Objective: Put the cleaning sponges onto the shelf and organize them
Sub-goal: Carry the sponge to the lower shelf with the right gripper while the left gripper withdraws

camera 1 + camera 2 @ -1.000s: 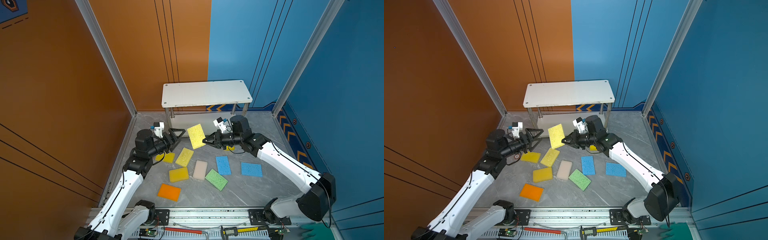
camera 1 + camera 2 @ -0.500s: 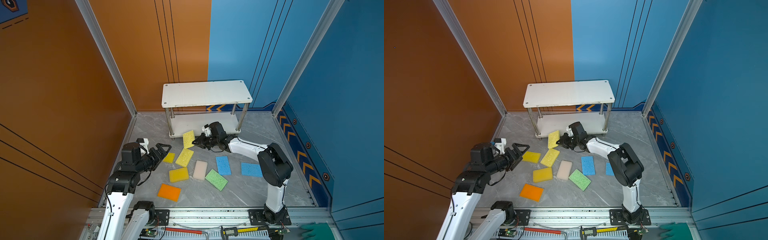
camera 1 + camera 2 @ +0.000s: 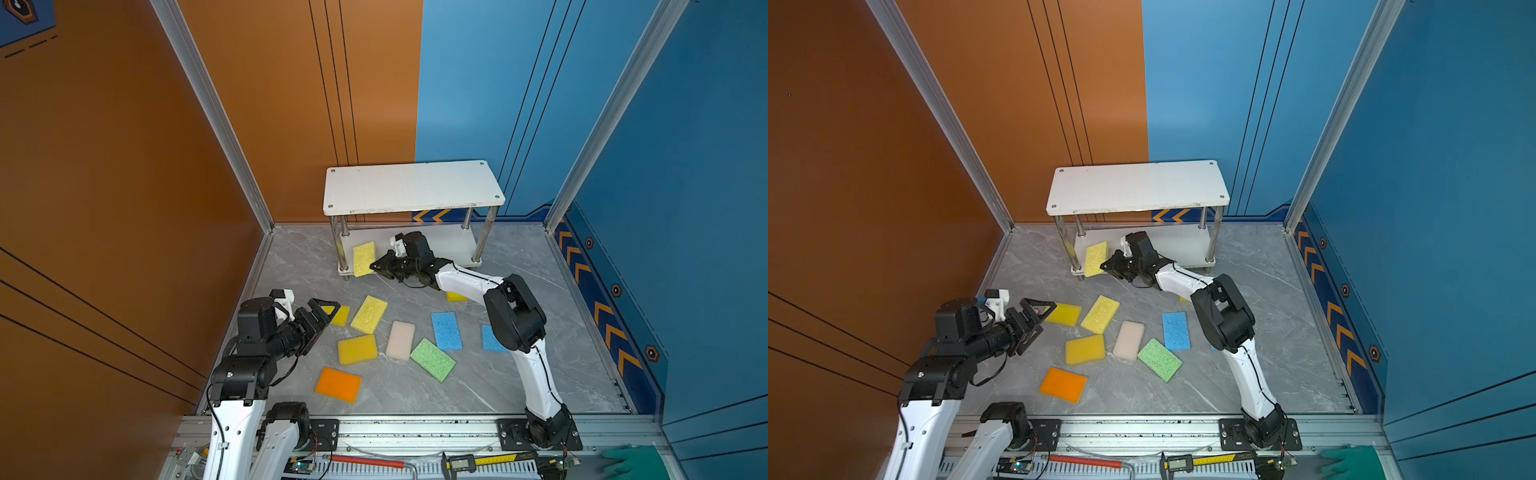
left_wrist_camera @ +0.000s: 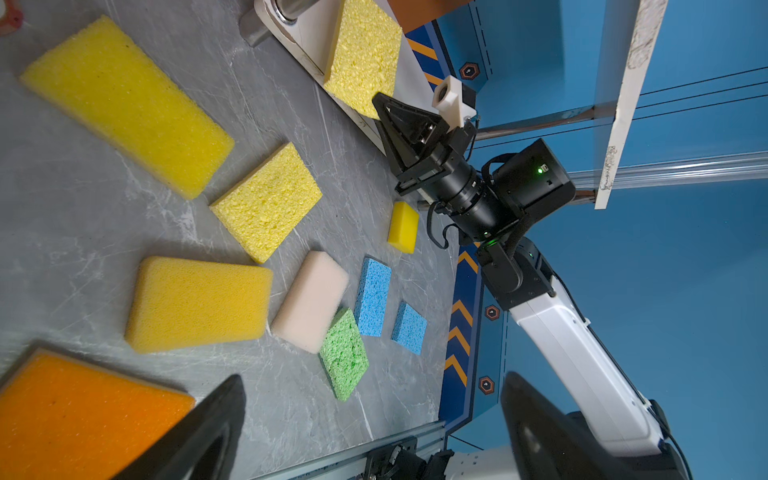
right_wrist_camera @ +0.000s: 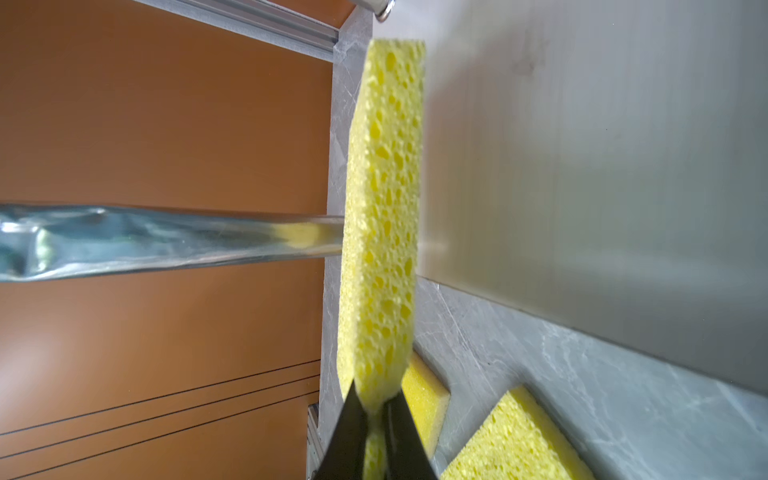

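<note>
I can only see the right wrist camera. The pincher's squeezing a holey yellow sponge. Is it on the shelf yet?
Observer: In both top views the right gripper holds the porous yellow sponge on edge at the left end of the shelf's lower board. I can't tell whether it rests there.
Child: What's the other pincher doing?
Observer: The left gripper is open and empty, near a smooth yellow sponge lying flat.

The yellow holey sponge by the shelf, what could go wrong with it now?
The right tool pinches the porous yellow rectangular foam sponge only at one end, on edge by the front rim of the shelf's lower white board; let go, it might topple onto the floor. It is close to the shiny metal post and could snag.
</note>
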Robot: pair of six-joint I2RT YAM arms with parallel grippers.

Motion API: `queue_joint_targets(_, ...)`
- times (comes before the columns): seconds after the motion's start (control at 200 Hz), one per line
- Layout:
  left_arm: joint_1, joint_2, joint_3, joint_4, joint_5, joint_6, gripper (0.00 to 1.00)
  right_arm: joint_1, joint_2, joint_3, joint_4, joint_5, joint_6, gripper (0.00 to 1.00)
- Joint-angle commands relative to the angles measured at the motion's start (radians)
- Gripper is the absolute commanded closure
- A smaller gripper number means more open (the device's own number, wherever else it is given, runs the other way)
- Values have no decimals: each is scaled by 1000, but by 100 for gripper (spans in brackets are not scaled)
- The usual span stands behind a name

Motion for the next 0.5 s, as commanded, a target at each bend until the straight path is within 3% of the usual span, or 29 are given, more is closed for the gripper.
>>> queue_joint_targets(0.0, 11, 0, -2, -22, 42, 16, 4, -4, 51, 69, -20, 58, -19, 90)
queue_joint_targets(0.04, 13, -2, 2, -29, 44, 18, 0, -2, 69, 95, -30, 64, -23, 90)
queue_joint_targets(0.495, 41, -23, 9, -79, 67, 25, 1, 7, 172, 266, -111, 85, -44, 88)
